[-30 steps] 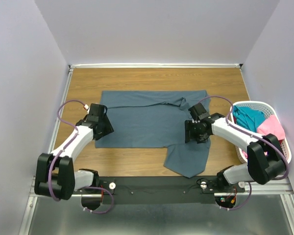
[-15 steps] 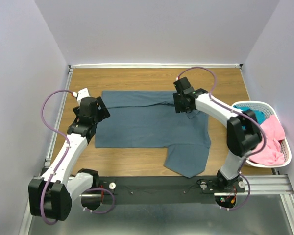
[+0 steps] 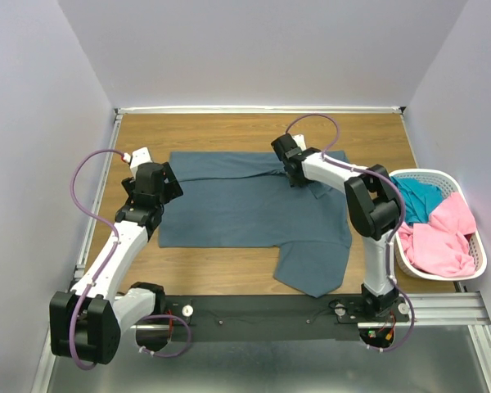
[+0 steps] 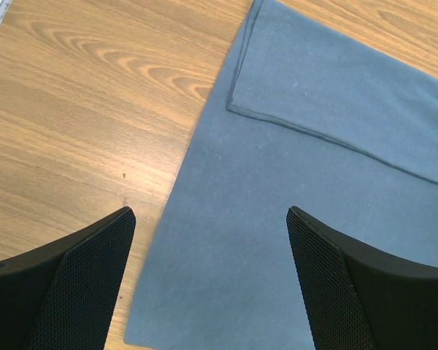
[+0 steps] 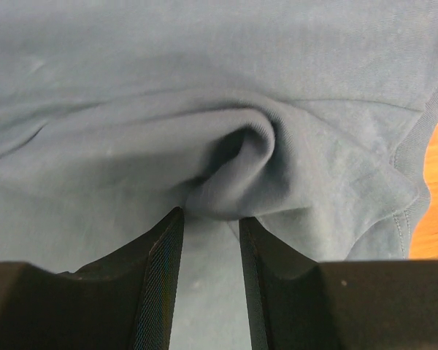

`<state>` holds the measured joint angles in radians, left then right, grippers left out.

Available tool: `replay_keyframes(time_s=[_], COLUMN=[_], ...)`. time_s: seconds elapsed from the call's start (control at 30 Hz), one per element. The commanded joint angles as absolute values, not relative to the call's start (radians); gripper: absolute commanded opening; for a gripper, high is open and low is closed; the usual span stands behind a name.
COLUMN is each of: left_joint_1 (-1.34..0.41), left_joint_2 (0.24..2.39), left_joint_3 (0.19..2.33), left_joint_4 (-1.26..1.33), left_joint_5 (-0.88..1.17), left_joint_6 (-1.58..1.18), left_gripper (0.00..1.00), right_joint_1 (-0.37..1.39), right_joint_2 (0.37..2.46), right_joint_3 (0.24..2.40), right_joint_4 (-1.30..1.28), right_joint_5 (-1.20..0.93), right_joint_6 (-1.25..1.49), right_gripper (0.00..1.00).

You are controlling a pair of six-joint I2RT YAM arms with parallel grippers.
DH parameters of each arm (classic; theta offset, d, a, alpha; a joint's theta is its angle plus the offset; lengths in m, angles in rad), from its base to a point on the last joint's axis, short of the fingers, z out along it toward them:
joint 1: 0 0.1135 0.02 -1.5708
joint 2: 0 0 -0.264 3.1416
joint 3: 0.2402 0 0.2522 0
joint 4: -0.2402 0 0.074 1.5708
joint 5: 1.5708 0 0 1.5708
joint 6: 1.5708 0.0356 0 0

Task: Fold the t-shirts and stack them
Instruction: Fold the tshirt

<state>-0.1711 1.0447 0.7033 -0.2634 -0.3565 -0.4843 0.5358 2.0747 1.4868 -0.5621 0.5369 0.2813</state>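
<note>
The slate blue-grey t-shirt (image 3: 245, 205) lies spread on the wooden table, with one part reaching toward the near edge (image 3: 311, 266). My left gripper (image 3: 151, 184) hovers open over the shirt's left edge (image 4: 204, 146), jaws wide apart (image 4: 210, 213) and holding nothing. My right gripper (image 3: 288, 161) is down on the shirt's far edge, right of centre. In the right wrist view its jaws (image 5: 209, 215) stand close together, with a raised fold of the shirt (image 5: 233, 168) bunched at the tips. The pink t-shirt (image 3: 450, 237) and the teal t-shirt (image 3: 416, 196) lie crumpled in the basket.
A white slotted basket (image 3: 425, 173) stands at the table's right edge. Bare wood (image 3: 229, 131) shows behind the shirt and to its left (image 4: 73, 109). Lilac walls close in the back and sides. A black rail (image 3: 262, 309) runs along the near edge.
My right arm swung from the shirt's right side up and left to its far edge. My left gripper moved a little farther along the left edge. The shirt's outline looks the same.
</note>
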Motion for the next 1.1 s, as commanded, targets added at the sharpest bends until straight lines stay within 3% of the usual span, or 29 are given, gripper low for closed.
replay_keyframes(time_s=[0.0,0.17,0.3,0.33,0.43,1.07], left_joint_1=[-0.166,-0.164,-0.166,-0.166,-0.164,-0.166], left_joint_2=[1.042,1.046,1.043,1.045,1.043,1.069], left_joint_3=[0.704,0.703,0.703,0.703,0.701,0.704], left_joint_4=[-0.247,-0.247,-0.247,-0.245,-0.245,-0.245], left_joint_5=[-0.393,-0.385,-0.383,-0.383,-0.384,-0.361], left_joint_6=[-0.477,-0.474,-0.474,-0.474,-0.472,-0.463], left_gripper=[0.93,0.93,0.93,0.93,0.93,0.93], right_joint_1=[0.545,0.546,0.545,0.545,0.545,0.543], right_joint_2=[2.114,2.129,2.132,2.126,2.1,2.016], right_joint_3=[1.526,1.545,1.557,1.557,1.557,1.609], right_joint_4=[-0.545,-0.54,-0.54,-0.54,-0.54,-0.574], right_joint_5=[0.644,0.689,0.698,0.703,0.703,0.646], right_joint_6=[0.348,0.357,0.341,0.333,0.296,-0.149], right_gripper=[0.44,0.42,0.23,0.14,0.03,0.04])
